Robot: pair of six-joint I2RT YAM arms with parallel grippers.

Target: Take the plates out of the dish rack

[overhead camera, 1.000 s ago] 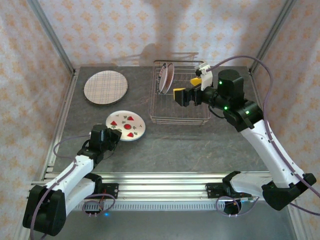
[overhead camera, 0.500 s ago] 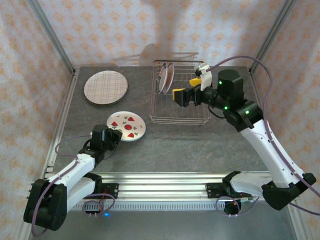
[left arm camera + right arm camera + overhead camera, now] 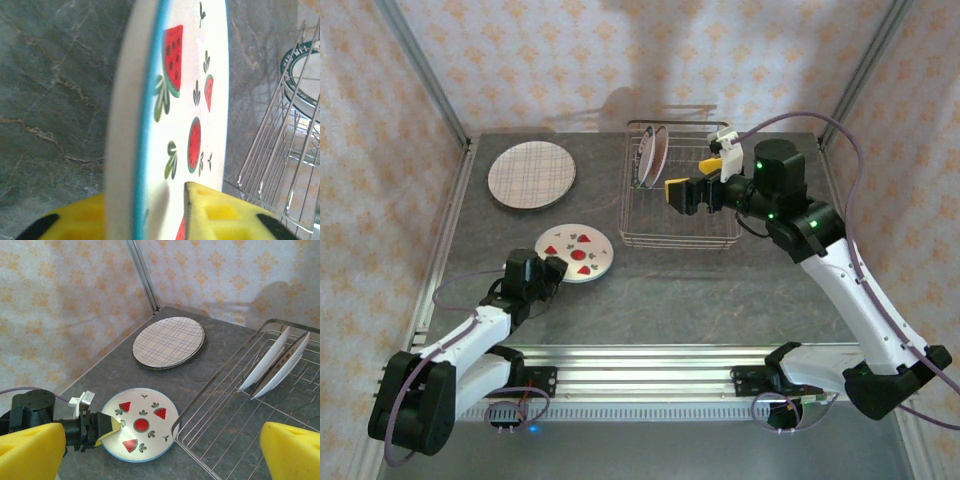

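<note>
The left gripper point(image 3: 548, 268) sets its yellow fingers point(image 3: 225, 215) on either side of the rim of the watermelon plate point(image 3: 575, 250), which lies tilted on the table point(image 3: 720, 290) left of the dish rack point(image 3: 680, 238). I cannot tell whether they pinch it. The right gripper point(image 3: 693, 175) hangs spread wide over the rack, where two plates point(image 3: 652, 152) stand on edge, and a plaid plate point(image 3: 531, 174) lies far left.

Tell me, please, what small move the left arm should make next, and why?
Probably open the left gripper wider and draw it back off the rim. The watermelon plate lies tilted on the table, outside the dish rack, so it looks delivered, and the fingers straddle its edge with a gap showing. Two plates stand in the rack by the open right gripper.
</note>
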